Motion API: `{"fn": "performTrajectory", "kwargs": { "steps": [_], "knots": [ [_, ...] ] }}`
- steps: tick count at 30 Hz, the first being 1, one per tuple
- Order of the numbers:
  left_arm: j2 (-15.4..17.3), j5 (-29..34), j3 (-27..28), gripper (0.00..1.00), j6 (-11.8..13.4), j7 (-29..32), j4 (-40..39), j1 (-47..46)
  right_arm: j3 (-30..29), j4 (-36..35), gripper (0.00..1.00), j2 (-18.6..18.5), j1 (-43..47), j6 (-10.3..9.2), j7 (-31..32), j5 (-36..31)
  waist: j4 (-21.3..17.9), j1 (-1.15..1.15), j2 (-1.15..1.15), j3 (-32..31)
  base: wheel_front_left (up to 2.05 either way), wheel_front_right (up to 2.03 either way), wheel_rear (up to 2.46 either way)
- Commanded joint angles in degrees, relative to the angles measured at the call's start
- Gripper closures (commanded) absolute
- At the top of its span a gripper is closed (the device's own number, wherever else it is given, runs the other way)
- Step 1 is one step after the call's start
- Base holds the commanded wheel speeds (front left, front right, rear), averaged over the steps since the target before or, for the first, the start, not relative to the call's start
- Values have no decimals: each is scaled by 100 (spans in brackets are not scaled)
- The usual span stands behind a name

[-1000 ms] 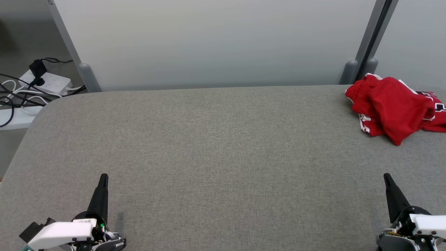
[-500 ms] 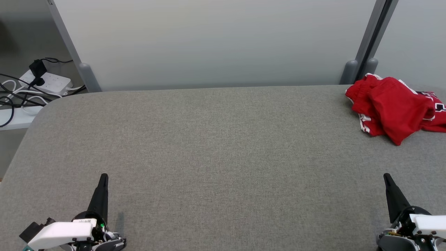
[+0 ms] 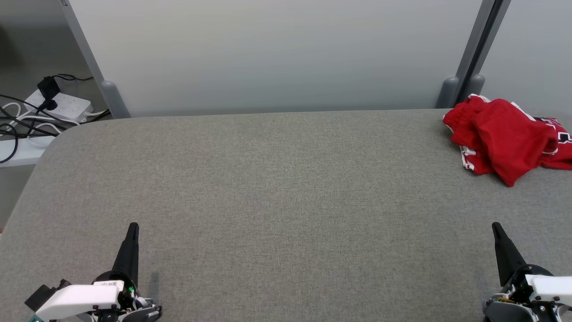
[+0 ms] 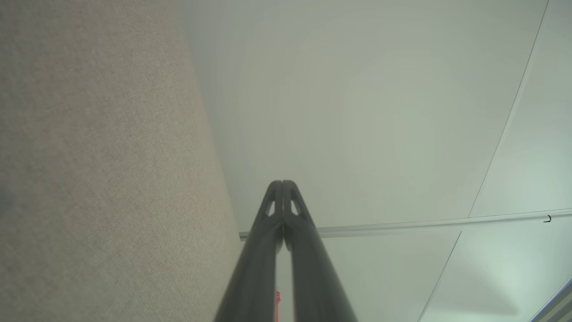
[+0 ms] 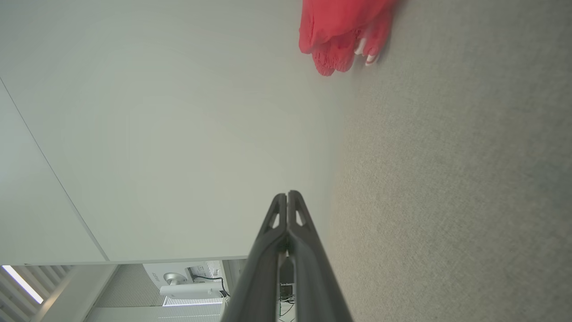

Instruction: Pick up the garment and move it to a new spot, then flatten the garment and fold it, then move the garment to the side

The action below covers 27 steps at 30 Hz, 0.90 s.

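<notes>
Red garment (image 5: 342, 27) on grey surface (image 5: 447, 179); fingers (image 5: 268, 255) together

2 long dark tapering fingers (image 4: 263, 259) are being shown on the left gripper (image 3: 133, 227) and right gripper (image 3: 495, 226), with white housings (image 3: 78, 298) behind them.

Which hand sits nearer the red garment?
The right hand: the garment lies crumpled ahead of it, while the left hand is across the table.

The garment (image 3: 507, 136) lies on the table's (image 3: 277, 192) far right corner.
</notes>
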Motion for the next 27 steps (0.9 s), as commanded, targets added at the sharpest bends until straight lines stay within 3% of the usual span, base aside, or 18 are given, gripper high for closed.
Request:
{"fn": "performTrajectory", "kwargs": {
  "steps": [1,27],
  "knots": [
    [48,-16,194,100,-47,39,-132,-326,98,-155,100,-72,-255,25,53,-27,0,0,0,0,0,0,0],
    [48,-15,195,100,-47,40,-132,-326,82,-154,100,-61,-257,25,66,-41,0,0,0,0,0,0,0]
  ]
}}
